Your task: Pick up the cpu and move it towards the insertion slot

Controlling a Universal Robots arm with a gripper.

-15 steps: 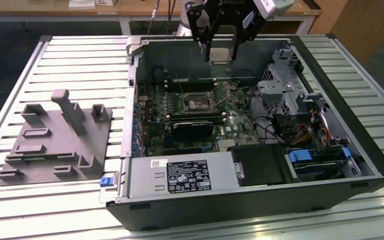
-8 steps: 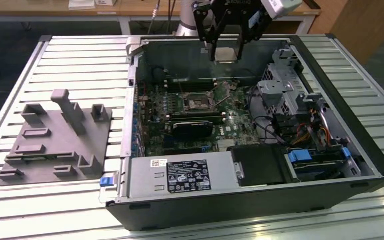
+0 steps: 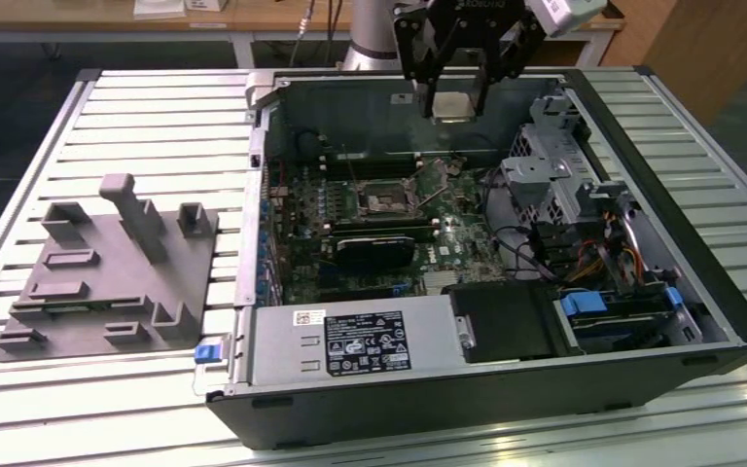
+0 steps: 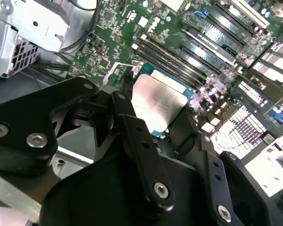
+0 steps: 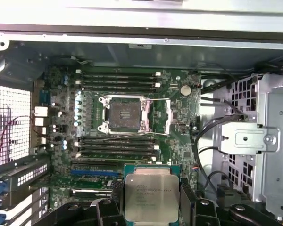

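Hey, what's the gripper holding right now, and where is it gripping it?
The gripper holds the cpu, its jaws clamped on two opposite edges, with the metal face exposed between them.

Your arm comes down from the far side in the exterior view, wrist pointing straight down. The black gripper (image 3: 453, 105) hangs high, its jaws closed on the cpu (image 3: 453, 104) from two opposite sides. In both wrist views you see the black fingers (image 5: 188, 202) flanking the chip (image 5: 151, 196), which sits flat between them.
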